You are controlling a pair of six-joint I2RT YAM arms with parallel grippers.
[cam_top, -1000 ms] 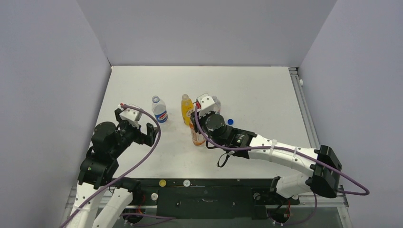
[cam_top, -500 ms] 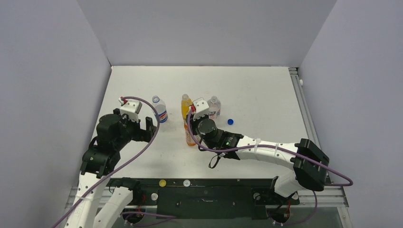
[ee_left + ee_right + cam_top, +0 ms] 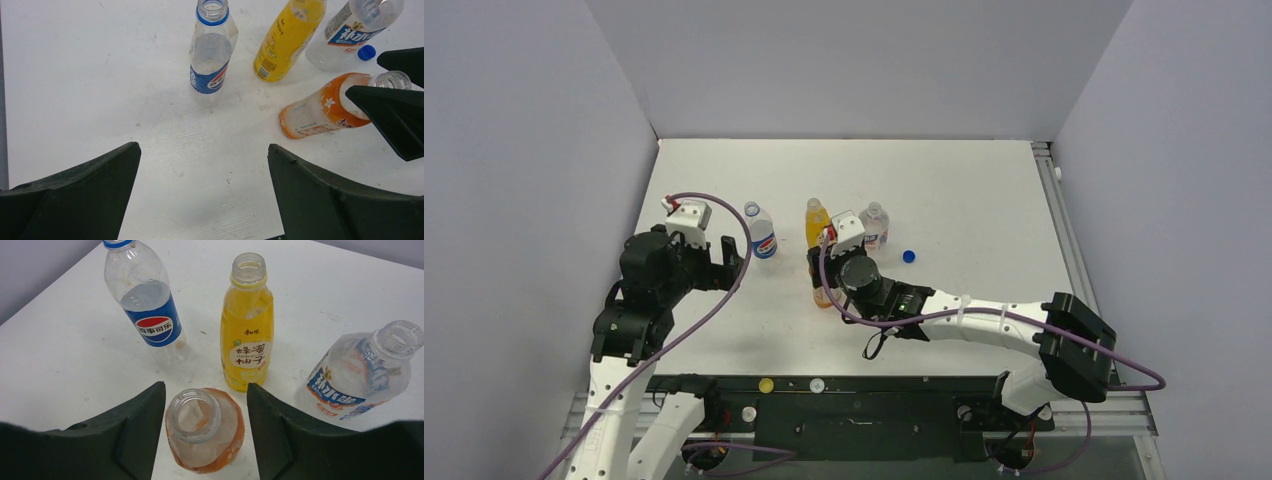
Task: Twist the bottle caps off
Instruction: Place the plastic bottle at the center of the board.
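Four bottles stand uncapped: Pepsi bottle [image 3: 150, 310], yellow juice bottle [image 3: 247, 335], water bottle [image 3: 360, 372] and orange bottle [image 3: 205, 432]. My right gripper [image 3: 204, 390] is open, its jaws on either side of the orange bottle's bare neck with a gap on both sides; from above the gripper [image 3: 819, 272] covers most of the orange bottle [image 3: 822, 297]. A blue cap [image 3: 908, 256] lies right of the water bottle [image 3: 874, 225]. My left gripper [image 3: 203, 147] hangs open and empty over bare table, short of the Pepsi bottle [image 3: 212, 55].
A yellow cap [image 3: 766, 385] and two whitish caps [image 3: 816, 384] [image 3: 748, 411] rest on the black frame at the front edge. Grey walls close the table on the left, back and right. The right arm's fingers [image 3: 395, 115] show at the right of the left wrist view.
My right gripper's jaws have gone from shut to open at the orange bottle after shifting left with it. The left arm has moved only a little.
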